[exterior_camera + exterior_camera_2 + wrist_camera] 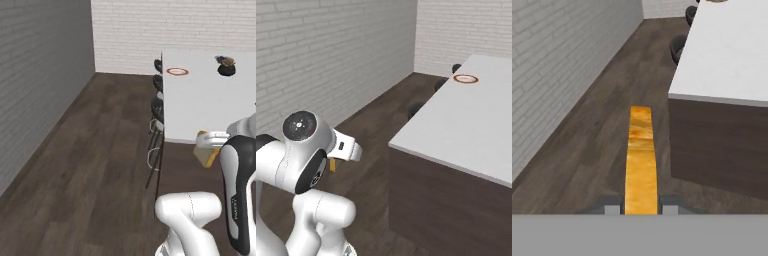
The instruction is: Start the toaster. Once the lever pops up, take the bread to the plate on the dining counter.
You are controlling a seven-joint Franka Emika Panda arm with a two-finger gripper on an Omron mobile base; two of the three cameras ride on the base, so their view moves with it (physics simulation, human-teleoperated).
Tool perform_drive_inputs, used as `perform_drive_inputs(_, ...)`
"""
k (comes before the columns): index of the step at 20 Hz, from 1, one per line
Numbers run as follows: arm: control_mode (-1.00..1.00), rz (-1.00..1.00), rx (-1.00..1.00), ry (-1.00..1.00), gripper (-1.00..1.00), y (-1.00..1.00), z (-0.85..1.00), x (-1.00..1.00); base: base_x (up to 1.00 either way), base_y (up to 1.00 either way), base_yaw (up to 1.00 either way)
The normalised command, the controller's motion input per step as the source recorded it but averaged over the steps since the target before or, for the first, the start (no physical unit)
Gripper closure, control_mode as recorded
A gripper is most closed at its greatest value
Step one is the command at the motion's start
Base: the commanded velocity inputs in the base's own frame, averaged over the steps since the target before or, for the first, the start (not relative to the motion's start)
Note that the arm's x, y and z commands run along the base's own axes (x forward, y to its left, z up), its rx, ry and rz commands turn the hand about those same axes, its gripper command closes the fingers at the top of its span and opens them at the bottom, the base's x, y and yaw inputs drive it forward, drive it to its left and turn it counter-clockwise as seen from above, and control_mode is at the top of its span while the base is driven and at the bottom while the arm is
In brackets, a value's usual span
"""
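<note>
The hand [641, 207] is clamped on the bread [640, 160], held out level.

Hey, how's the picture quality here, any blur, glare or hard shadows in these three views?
Left base view: flat even light, no glare on the dining counter, the plate small and soft-edged. Right base view: same flat light, counter side dark, no cast shadows that I can see. Hand view: the bread in the gripper looks stretched and blocky up close.
</note>
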Motion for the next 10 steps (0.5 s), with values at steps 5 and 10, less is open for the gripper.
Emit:
perform_drive_inputs(5,1.00,0.00,0.00,0.00,1.00,0.00,0.00,0.00,1.00,0.03,0.16)
perform_drive_inputs(10,1.00,0.00,0.00,0.00,1.00,0.00,0.00,0.00,0.79,0.30,0.15)
